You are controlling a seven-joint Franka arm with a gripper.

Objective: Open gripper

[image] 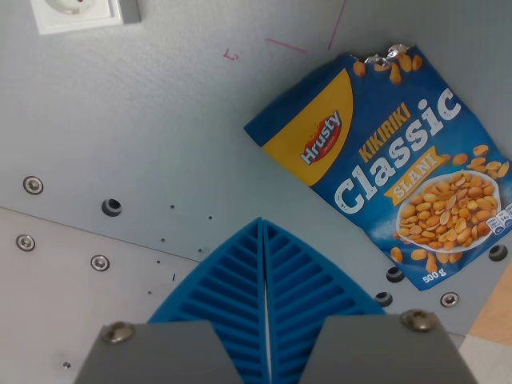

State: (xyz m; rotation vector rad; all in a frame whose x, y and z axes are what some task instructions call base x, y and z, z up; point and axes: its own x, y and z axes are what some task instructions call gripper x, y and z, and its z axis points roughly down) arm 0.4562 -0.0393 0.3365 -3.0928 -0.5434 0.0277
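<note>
My gripper [262, 222] fills the bottom middle of the wrist view. Its two blue ribbed fingers [232, 280] are pressed flat against each other along a thin seam, so it is shut with nothing between them. A blue and yellow bag of Hrusty Classic peanuts [392, 168] lies flat on the grey table [160, 136] toward the wrist view's right, tilted, its torn top corner pointing up. The bag lies apart from the fingertips, up and to the right of them.
A white wall socket [76, 12] sits at the top left. Several screws and holes dot the grey surface, such as a hole [111, 207] and a screw [33, 185]. A plate seam runs diagonally at lower left. A beige strip [496, 320] shows at the lower right.
</note>
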